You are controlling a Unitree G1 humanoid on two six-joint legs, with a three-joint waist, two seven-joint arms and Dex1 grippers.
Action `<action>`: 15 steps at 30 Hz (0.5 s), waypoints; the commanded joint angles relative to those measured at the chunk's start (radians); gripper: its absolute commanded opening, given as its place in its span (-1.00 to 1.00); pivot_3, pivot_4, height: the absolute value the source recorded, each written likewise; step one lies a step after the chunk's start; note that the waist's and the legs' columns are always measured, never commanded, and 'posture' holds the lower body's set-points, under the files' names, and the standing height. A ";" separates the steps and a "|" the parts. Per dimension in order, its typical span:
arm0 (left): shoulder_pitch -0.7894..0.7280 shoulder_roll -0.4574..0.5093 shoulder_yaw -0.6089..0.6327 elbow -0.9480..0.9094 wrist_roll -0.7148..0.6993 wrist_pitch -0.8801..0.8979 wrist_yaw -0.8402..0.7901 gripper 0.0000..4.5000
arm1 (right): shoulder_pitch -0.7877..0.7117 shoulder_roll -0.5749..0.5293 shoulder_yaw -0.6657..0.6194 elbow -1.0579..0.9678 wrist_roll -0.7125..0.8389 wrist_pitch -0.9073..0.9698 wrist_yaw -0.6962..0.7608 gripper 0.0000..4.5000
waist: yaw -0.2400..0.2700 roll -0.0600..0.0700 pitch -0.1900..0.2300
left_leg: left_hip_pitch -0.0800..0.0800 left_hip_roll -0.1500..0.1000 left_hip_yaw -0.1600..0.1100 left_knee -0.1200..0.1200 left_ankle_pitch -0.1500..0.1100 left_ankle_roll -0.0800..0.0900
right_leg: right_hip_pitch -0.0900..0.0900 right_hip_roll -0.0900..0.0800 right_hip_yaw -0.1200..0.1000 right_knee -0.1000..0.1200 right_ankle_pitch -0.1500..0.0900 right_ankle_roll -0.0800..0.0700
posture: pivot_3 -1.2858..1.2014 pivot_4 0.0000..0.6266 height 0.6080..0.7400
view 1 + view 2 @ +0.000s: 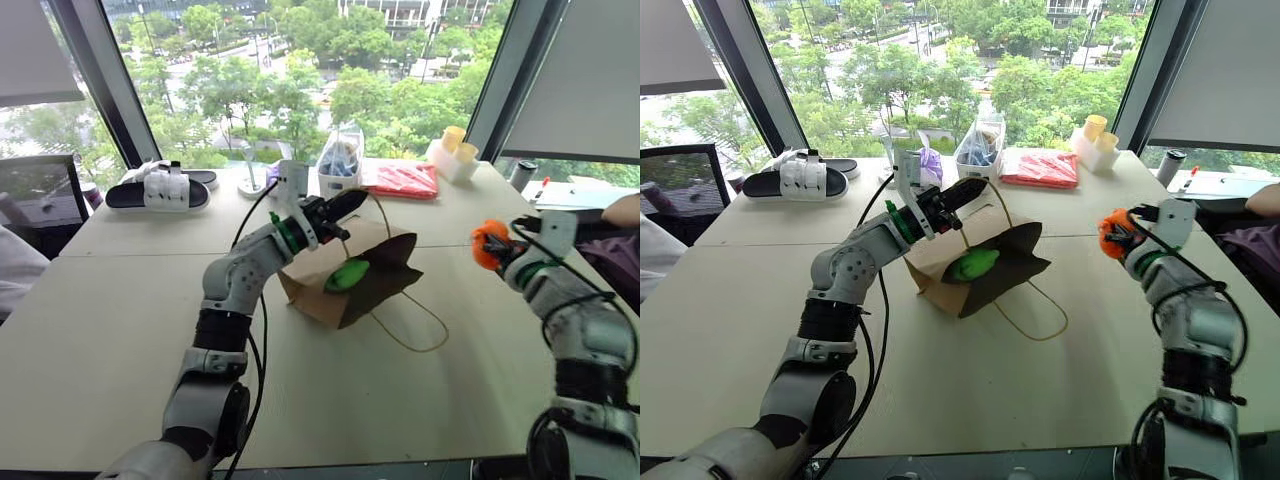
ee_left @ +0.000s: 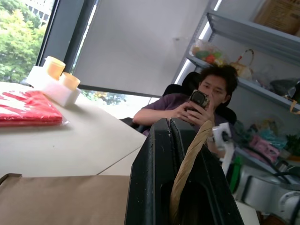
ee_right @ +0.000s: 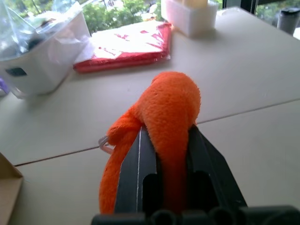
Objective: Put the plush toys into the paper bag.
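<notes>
The left gripper [image 1: 345, 205], clamped shut on a thin tan cord handle [image 2: 187, 164], holds up the mouth of the brown kraft paper bag [image 1: 385, 275], which lies just below and ahead of it; a slip of that cord would likely let the mouth sag shut. The light green teardrop plush toy [image 1: 347, 275] sits inside the opening. Well off to the right, the right gripper [image 1: 497, 247] squeezes the rounded bright orange plush toy [image 3: 159, 126] above the table; so soft a toy could slip out on the way over.

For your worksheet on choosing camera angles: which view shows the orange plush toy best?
The right wrist view: the orange plush toy sits close up, squeezed between the right end effector fingers. Both eye views show it small, lifted above the table. The left wrist view faces elsewhere.
</notes>
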 commanded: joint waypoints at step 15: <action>-0.047 -0.015 0.011 0.030 -0.023 -0.013 -0.062 -1.00 | 0.177 0.142 0.016 -0.538 0.750 0.294 -0.287 -0.99 | 0.006 0.000 0.000 | 0.000 0.000 0.000 0.002 0.000 0.000 | 0.002 0.000 0.000 0.000 0.000 0.000 | 0.03 -0.52 1.00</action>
